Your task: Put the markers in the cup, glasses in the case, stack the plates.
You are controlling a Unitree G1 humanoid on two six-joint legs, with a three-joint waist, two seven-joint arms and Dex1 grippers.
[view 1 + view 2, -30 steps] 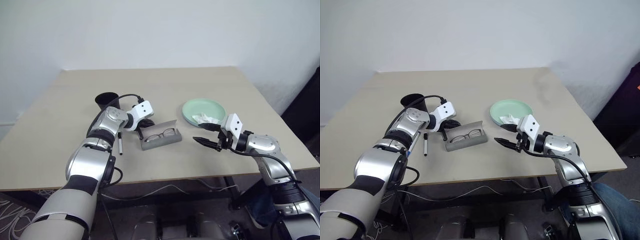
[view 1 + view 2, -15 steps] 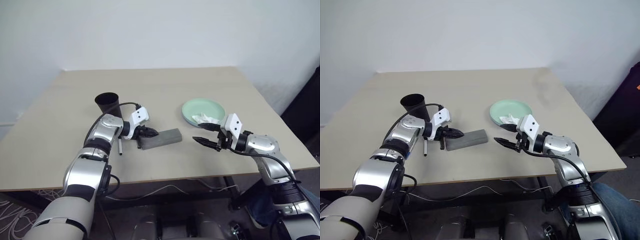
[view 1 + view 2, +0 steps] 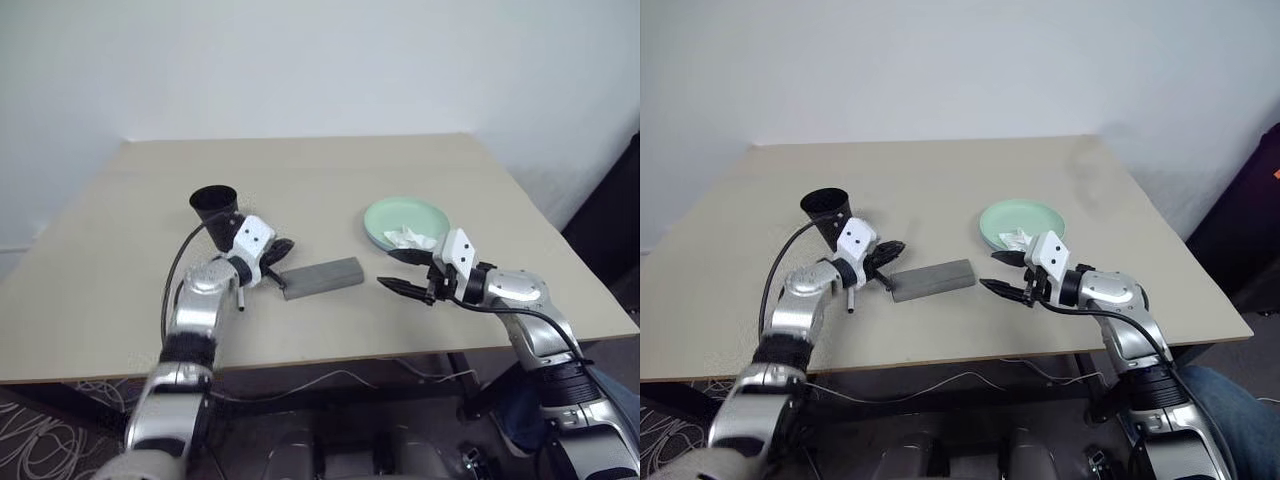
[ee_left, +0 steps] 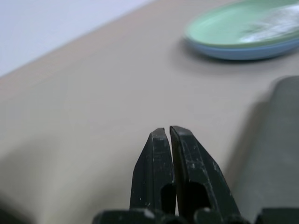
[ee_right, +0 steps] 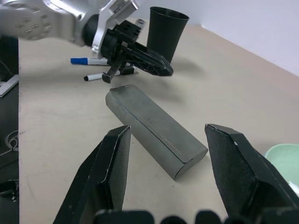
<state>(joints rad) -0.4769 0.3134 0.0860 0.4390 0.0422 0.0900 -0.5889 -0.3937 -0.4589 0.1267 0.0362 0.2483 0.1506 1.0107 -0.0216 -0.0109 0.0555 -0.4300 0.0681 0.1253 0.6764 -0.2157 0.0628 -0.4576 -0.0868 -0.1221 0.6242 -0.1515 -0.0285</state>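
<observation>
Now the big tan table (image 3: 330, 180) fills the middle. Right of centre sit the plates (image 3: 405, 218), green on blue. The grey case (image 3: 322, 277) lies shut in the centre. The black cup (image 3: 214, 208) stands left. The left gripper (image 3: 282, 247) is pressed together; the right gripper (image 3: 397, 271) is half open, holding nothing. Markers (image 5: 98, 61) lie by the cup.

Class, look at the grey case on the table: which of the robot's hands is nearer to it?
The left. The left hand, shut, sits just off the end of the case nearest the cup. The right hand, open, hangs a clear gap beyond the other end, near the plates.
</observation>
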